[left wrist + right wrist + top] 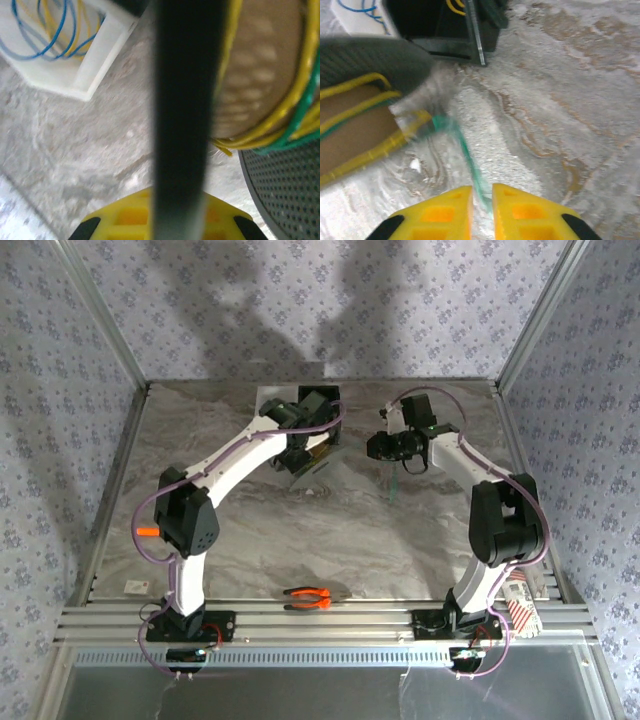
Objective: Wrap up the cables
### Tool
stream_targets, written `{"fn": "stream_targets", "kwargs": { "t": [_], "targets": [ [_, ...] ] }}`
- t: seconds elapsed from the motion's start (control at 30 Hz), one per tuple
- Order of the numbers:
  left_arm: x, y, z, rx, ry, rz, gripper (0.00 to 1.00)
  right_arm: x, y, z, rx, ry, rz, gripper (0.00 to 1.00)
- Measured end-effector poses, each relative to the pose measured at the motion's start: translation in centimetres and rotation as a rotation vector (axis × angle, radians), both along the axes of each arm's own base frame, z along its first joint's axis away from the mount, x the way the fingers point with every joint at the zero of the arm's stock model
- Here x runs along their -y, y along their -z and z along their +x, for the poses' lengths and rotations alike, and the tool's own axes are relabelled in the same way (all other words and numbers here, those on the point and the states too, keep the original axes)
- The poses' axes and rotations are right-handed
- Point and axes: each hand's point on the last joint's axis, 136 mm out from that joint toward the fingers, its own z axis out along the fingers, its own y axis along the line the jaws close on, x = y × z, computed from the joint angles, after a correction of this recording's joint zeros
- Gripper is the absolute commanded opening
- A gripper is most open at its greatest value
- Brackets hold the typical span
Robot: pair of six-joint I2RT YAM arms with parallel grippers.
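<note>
My left gripper [181, 194] is shut on the dark flat flange [182, 90] of a spool, seen edge-on between the yellow jaws. Yellow and green cables [296, 102] are wound round the spool's brown core [260, 70]. In the top view the left gripper [300, 454] holds the spool [318, 462] at mid table. My right gripper [482, 192] has its jaws a little apart, and a blurred green cable [464, 147] runs from the spool's core [350, 132] down through that narrow gap. From above, the right gripper [392, 448] is to the right of the spool.
A white box [95, 65] with loose blue and yellow cables [47, 30] stands at the back. A black holder [445, 27] stands next to it. Orange-handled pliers [308, 598] lie near the front edge. A red-and-white striped packet sits beside the right arm's base.
</note>
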Motion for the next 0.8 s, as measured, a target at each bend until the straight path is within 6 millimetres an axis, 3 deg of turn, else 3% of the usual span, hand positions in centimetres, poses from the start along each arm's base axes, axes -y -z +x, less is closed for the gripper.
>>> {"fn": "stream_targets", "kwargs": {
  "t": [0.23, 0.53, 0.67, 0.8],
  "targets": [
    [-2.9, -0.3, 0.8, 0.04, -0.061, 0.122, 0.0, 1.8, 1.2, 0.0, -0.026, 0.049, -0.017, 0.39],
    [-3.0, -0.3, 0.7, 0.043, -0.056, 0.139, 0.0, 2.8, 1.7, 0.1, -0.035, 0.073, -0.026, 0.54],
    [-2.8, -0.2, 0.4, 0.043, -0.047, 0.14, 0.0, 3.0, 1.9, 0.4, -0.035, 0.083, -0.042, 0.55],
    [-2.8, -0.2, 0.3, 0.043, -0.046, 0.14, 0.0, 2.5, 3.4, 1.5, -0.05, 0.081, -0.067, 0.55]
  ]
}}
